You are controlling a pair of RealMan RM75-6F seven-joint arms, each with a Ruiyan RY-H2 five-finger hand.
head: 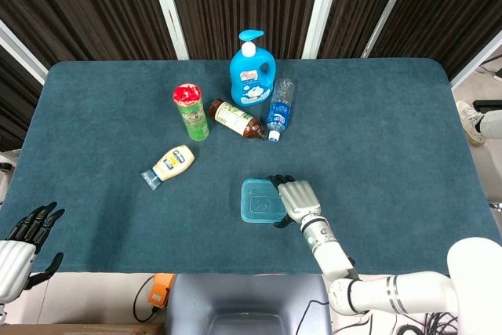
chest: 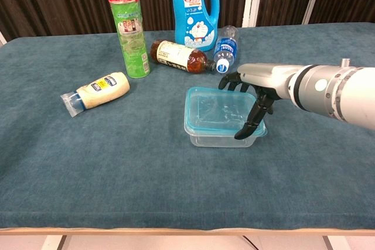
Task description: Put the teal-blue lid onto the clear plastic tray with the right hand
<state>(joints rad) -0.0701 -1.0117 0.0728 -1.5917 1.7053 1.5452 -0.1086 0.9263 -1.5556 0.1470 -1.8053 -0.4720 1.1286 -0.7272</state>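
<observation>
The teal-blue lid (head: 260, 200) (chest: 218, 111) lies nearly flat on top of the clear plastic tray (chest: 220, 139), near the table's front middle. My right hand (head: 296, 198) (chest: 252, 89) is at the lid's right edge. Its fingers curl over the far right corner and its thumb hooks down at the near right corner, holding the lid. My left hand (head: 27, 233) hangs off the table's front left corner in the head view, fingers spread and holding nothing.
Behind the tray lie a brown bottle (chest: 179, 55) and a clear water bottle (chest: 225, 49). A blue detergent bottle (chest: 195, 10) and a green can (chest: 130, 34) stand upright further back. A mayonnaise bottle (chest: 99, 92) lies to the left.
</observation>
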